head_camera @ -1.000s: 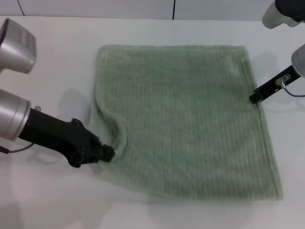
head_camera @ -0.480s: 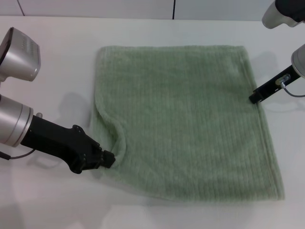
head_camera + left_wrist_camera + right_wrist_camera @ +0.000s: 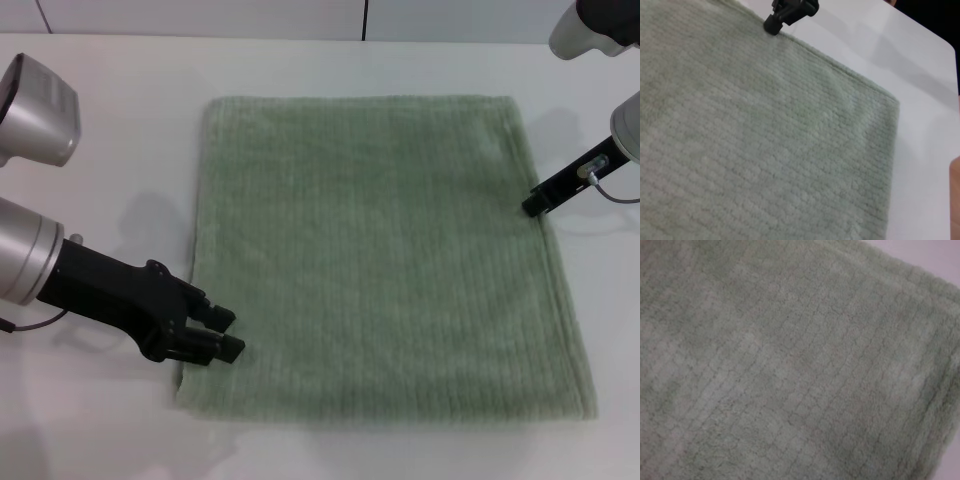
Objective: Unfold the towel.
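The pale sage-green towel (image 3: 385,250) lies spread flat on the white table (image 3: 120,130), roughly square with all its hems showing. My left gripper (image 3: 228,332) is open and empty at the towel's near left edge, its fingertips (image 3: 232,348) just over the hem. My right gripper (image 3: 530,207) looks shut, with its tip touching the towel's right edge at table level. The left wrist view shows the towel (image 3: 765,150) with the right gripper (image 3: 772,22) at its far hem. The right wrist view is filled by the towel (image 3: 790,365).
The bare white table surrounds the towel on all sides, with a wall seam (image 3: 364,20) at the back. The left arm's silver body (image 3: 35,110) stands at the left, and the right arm's housing (image 3: 590,30) at the back right.
The left gripper has opened and let go of the towel's near left corner. The lifted fold has dropped, and the towel now lies flat. The right arm has not moved.
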